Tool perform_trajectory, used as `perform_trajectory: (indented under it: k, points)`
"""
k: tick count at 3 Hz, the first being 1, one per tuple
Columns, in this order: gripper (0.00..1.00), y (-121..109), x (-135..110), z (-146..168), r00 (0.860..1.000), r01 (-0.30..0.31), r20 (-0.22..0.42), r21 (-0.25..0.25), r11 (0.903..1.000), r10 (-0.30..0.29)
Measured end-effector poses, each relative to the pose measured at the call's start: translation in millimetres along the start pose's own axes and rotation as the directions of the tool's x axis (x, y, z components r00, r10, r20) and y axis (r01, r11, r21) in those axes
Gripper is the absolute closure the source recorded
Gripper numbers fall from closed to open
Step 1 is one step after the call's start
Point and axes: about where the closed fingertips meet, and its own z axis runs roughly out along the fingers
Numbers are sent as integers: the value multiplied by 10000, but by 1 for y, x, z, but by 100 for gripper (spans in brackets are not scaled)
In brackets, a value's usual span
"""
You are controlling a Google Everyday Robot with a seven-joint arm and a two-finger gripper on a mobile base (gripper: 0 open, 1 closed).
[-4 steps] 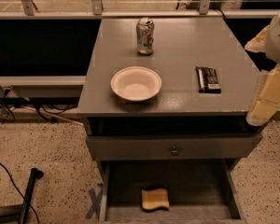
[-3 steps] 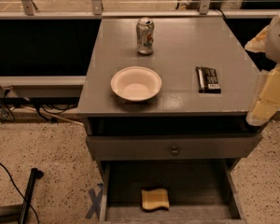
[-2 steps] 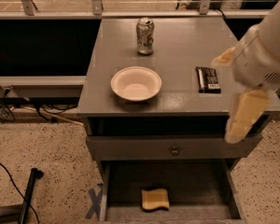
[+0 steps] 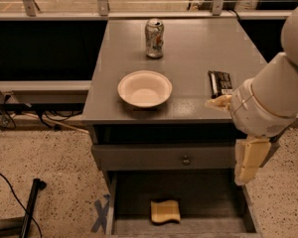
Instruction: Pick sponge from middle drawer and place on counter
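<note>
Yellow sponge (image 4: 165, 211); cream hand (image 4: 248, 168) at grey drawer (image 4: 198, 197)'s right

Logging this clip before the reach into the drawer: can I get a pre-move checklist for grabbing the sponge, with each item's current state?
1. Middle drawer pulled open: ok.
2. Sponge uncovered on the drawer floor: ok.
3. Gripper above the sponge: not ok; it hangs at the drawer's right side, right of the sponge.
4. Gripper free of any load: ok.
5. Bare spot on the counter for placing: ok, between the bowl, can and black wrapper.
</note>
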Motion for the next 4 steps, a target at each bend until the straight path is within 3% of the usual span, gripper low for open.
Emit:
perform_trajectory:
  k: [1,2,3,4]
  points:
    - [0,1,-3,-1,9997,133,-181,75,9999,-132]
    - [0,23,-33,28,9600,2725,-362,-1065,9563,-2776]
    - [0,46,-34,53,8830,4589,-357,-1445,8767,-4681]
    - [0,48,-34,55,8412,5315,-213,-1520,8333,-5404]
